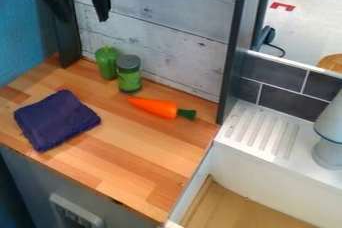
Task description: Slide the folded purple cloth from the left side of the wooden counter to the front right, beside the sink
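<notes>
Backed by a plank wall, a wooden counter was judged roomiest toward its front edge. The black pincer was seen upper left, fingers apart, nothing held. A navy cloth was laid at left, an orange carrot near the wall. Nearest the pincer, beside a dark-lidded jar, a green pepper was judged best approached from above, with the jar avoided.

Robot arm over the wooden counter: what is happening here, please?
The gripper hangs at the upper left, jaws apart, holding nothing. On the wooden counter lie a folded dark blue cloth and an orange toy carrot. A green pepper and a green jar with a grey lid stand near the back wall.
</notes>
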